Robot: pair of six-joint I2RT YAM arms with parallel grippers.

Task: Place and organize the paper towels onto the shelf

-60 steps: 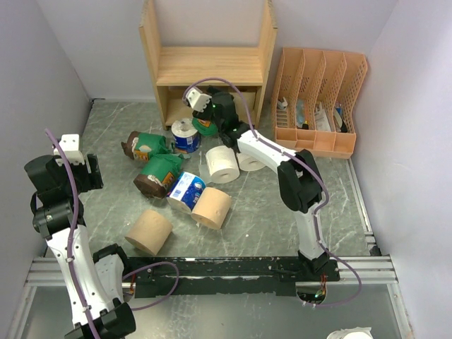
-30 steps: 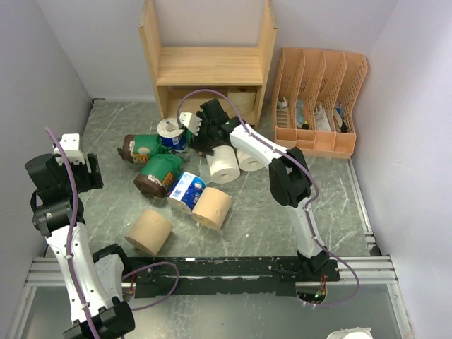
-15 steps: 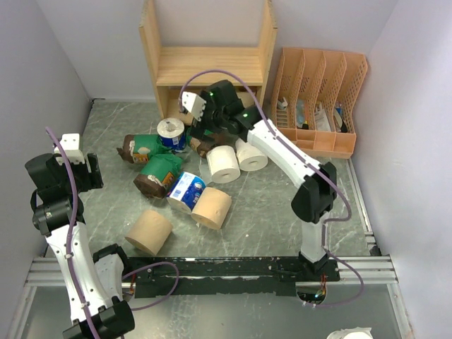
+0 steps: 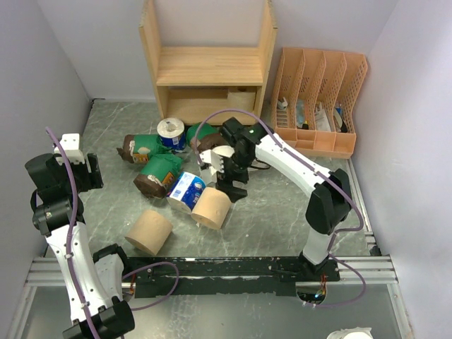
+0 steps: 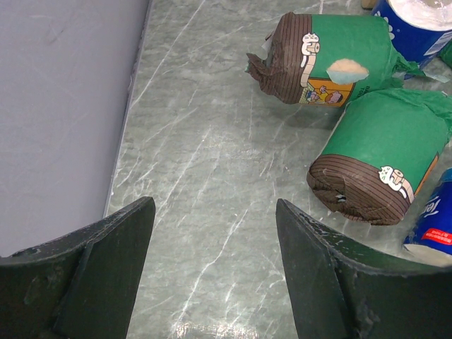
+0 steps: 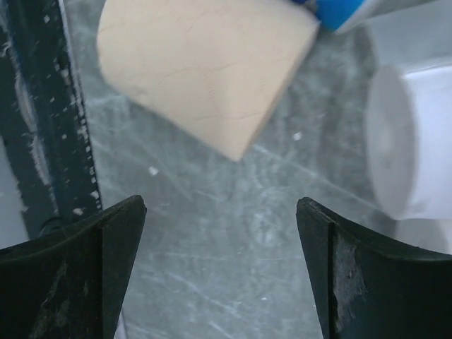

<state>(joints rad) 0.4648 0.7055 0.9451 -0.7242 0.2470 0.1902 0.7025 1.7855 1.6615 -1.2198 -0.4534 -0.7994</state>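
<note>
**Right arm drawn back from the shelf, end effector empty**

The right arm has been pulled away from the front of the shelf [image 4: 208,67], where it was reaching a moment ago, and is now held over the middle of the pile. The right end effector [image 6: 219,212] is spread wide and nothing is held in it. A tan roll [image 6: 205,56] is seen just beyond its fingers, with a white roll [image 6: 406,141] to one side.

A dark brown roll [image 4: 209,142] is left lying on the surface [image 5: 205,176] in front of the shelf, not on it. The upright blue-and-white roll [image 4: 170,133] has been shifted a little to the left over the last two seconds. Only one tan roll [image 4: 241,99] can be made out on the shelf, at the right of the lower tier; the upper tier is bare.

The left end effector [image 5: 215,205] has not been moved. It is also spread wide and empty, and is pointed at two green-wrapped rolls [image 5: 332,49] [image 5: 385,152].

The task is judged to be at an early stage, since nearly all the paper towels remain on the surface. A fresh pick, probably of the tan roll, appears to be prepared.
</note>
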